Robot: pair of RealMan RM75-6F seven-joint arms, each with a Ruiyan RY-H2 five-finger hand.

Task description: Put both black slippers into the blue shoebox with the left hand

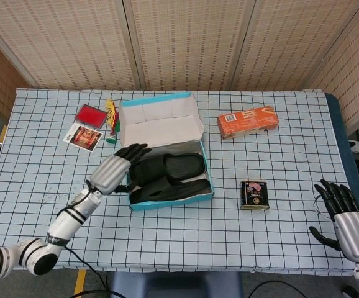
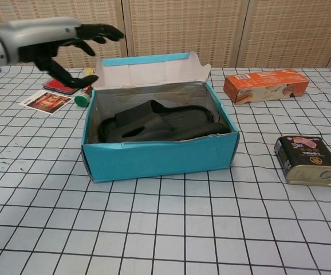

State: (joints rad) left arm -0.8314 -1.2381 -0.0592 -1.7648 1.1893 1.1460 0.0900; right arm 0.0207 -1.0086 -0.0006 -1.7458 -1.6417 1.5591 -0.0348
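Observation:
The blue shoebox (image 1: pixel 170 198) (image 2: pixel 160 160) stands mid-table with its lid flap up at the back. Both black slippers (image 1: pixel 167 177) (image 2: pixel 154 122) lie inside it, one partly over the other. My left hand (image 1: pixel 114 171) (image 2: pixel 51 40) hovers open above and to the left of the box, fingers spread, holding nothing. Low at the right edge of the head view, my right hand (image 1: pixel 347 220) hangs open, away from everything.
An orange carton (image 1: pixel 246 121) (image 2: pixel 266 85) lies behind the box on the right. A dark tin (image 1: pixel 253 194) (image 2: pixel 310 159) sits to the right. Left of the lid are a red case (image 1: pixel 90 115), a photo card (image 1: pixel 82 136) and a small green-based toy (image 1: pixel 112 121).

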